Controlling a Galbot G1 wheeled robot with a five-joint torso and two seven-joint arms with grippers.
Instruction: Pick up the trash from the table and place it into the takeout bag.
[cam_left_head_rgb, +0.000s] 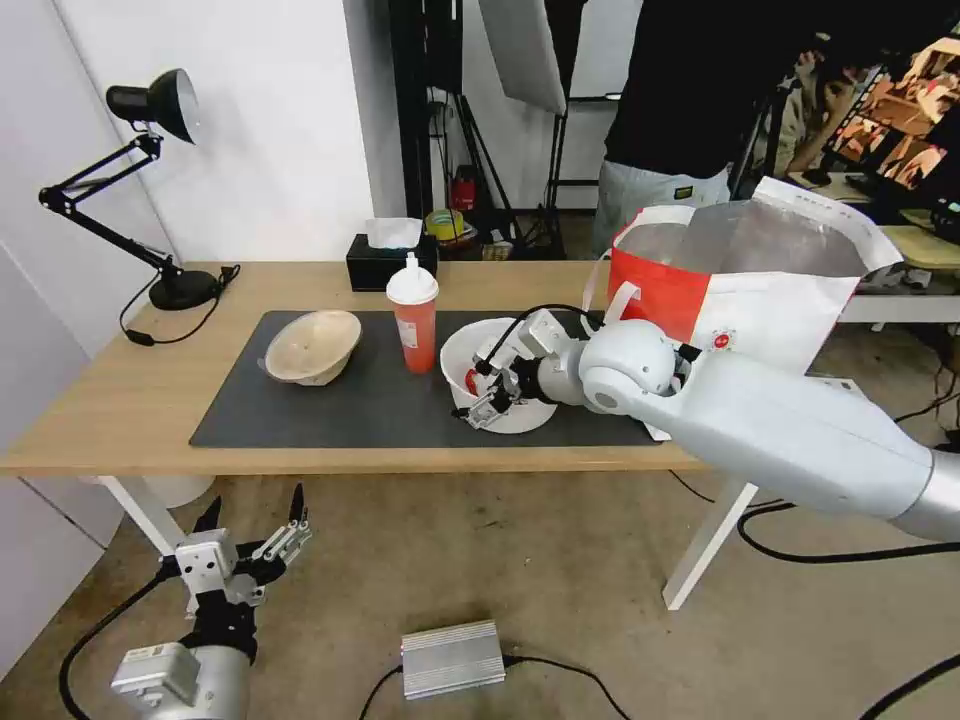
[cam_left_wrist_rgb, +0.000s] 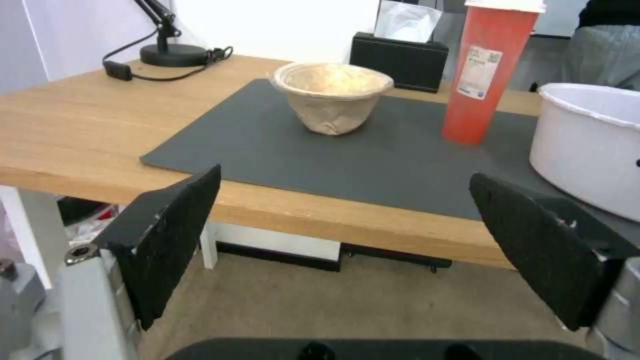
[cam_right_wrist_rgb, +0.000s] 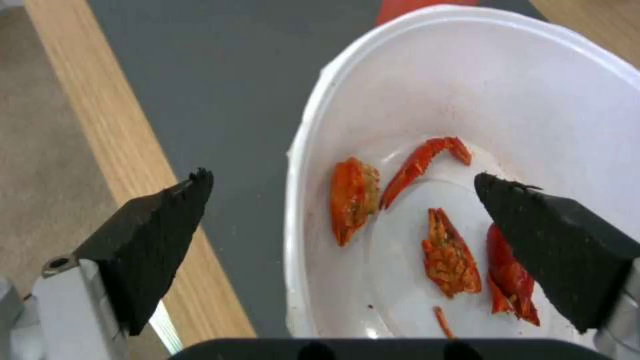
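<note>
The white bowl (cam_left_head_rgb: 497, 385) is being straddled at its near rim by the right gripper (cam_left_head_rgb: 487, 392), whose fingers are being held apart, one inside above the red scraps (cam_right_wrist_rgb: 393, 215), one outside over the mat (cam_left_head_rgb: 380, 395). Nothing is being gripped yet. Beyond it, the red cup (cam_left_head_rgb: 414, 318) and paper bowl (cam_left_head_rgb: 311, 346) are still waiting; the bag (cam_left_head_rgb: 745, 285) is standing behind the outstretched arm. The left gripper (cam_left_head_rgb: 252, 522) is being kept open, low before the table (cam_left_head_rgb: 120, 400).
</note>
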